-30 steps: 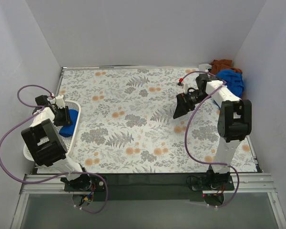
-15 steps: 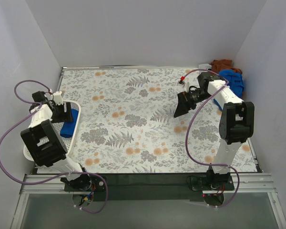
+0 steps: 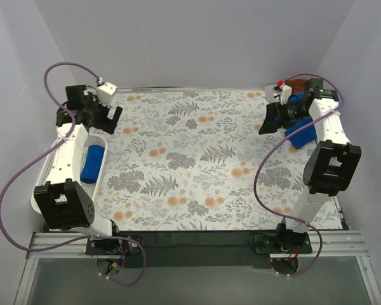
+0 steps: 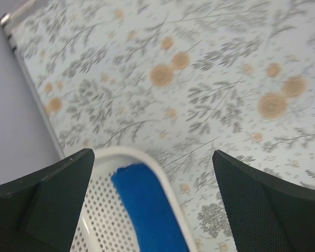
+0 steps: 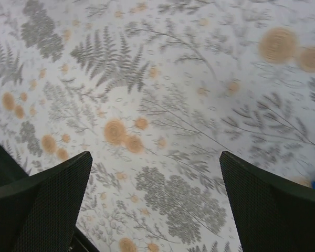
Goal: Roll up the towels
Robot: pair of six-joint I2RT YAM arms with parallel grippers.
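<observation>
The bench wears a pale, off-white cloth printed with grey ferns and leafy sprays and scattered round orange blooms. The rolled towel is plain royal blue, lying in a white basket whose floor is dotted with small perforations. At the far right corner the loose towel is the same solid blue, and the cloth behind it is rust brown. The left hand and right hand are black, their inner faces showing a fine mesh texture in the wrist views. The arms are white and black, the cables purple, the walls a flat pale lavender-grey.
</observation>
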